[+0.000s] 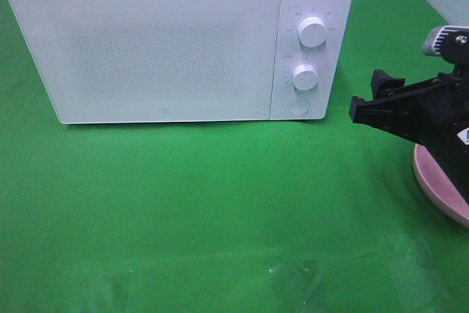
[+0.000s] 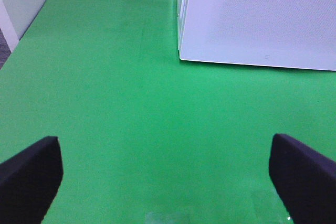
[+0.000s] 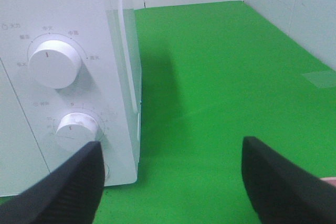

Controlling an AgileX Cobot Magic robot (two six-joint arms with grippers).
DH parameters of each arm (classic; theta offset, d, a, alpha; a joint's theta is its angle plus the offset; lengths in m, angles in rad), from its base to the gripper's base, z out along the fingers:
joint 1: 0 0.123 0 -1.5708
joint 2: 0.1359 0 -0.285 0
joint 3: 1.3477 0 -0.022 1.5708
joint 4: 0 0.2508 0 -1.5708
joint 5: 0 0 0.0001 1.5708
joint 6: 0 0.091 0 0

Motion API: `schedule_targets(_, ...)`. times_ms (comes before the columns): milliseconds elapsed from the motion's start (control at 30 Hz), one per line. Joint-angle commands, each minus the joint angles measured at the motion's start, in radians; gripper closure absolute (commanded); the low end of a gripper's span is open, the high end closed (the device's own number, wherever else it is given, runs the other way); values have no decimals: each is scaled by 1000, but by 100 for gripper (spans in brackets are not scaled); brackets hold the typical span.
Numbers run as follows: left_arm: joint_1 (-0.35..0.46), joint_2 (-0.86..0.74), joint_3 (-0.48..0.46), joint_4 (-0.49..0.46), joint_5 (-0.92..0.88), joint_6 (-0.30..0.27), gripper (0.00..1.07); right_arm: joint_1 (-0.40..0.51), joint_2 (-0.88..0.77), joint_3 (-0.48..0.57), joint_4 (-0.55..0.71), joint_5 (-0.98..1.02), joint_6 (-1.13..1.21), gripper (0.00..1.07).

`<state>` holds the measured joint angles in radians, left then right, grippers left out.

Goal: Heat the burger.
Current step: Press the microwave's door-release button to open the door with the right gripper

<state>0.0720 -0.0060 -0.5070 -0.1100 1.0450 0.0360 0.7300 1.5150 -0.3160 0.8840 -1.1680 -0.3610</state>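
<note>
Nearest, the black left gripper [image 2: 165, 148] gapes empty over green cloth [image 2: 131, 77]; the right gripper [image 3: 172, 148], equally spread, faces the boxy white microwave [image 1: 179, 42]. No burger shows; unless it sits behind that shut door [image 1: 110, 56], turning the dials [image 1: 313, 33] heats nothing. One microwave, two dials, one button [image 1: 297, 105], one round pink plate [image 1: 436, 185].

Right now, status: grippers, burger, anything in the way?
Left gripper open, empty. Right gripper open, empty, by knobs of white box-shaped microwave. Burger not in view; door shut. Round pink plate partly behind right arm.
</note>
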Motion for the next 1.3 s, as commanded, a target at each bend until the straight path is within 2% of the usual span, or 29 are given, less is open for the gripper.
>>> schedule_targets(33,0,-18,1,-3,-1,-1,5,36,34,-24,25,-50,-10,37)
schedule_targets(233,0,-18,1,-3,-1,-1,5,85,131,-75,36,-94,19,37)
schedule_targets(933,0,-18,1,-3,-1,-1,5,85,302,-177,-24,-103,130,37)
schedule_targets(1300,0,-18,1,-3,-1,0,5,85,313,-177,-43,-87,349,40)
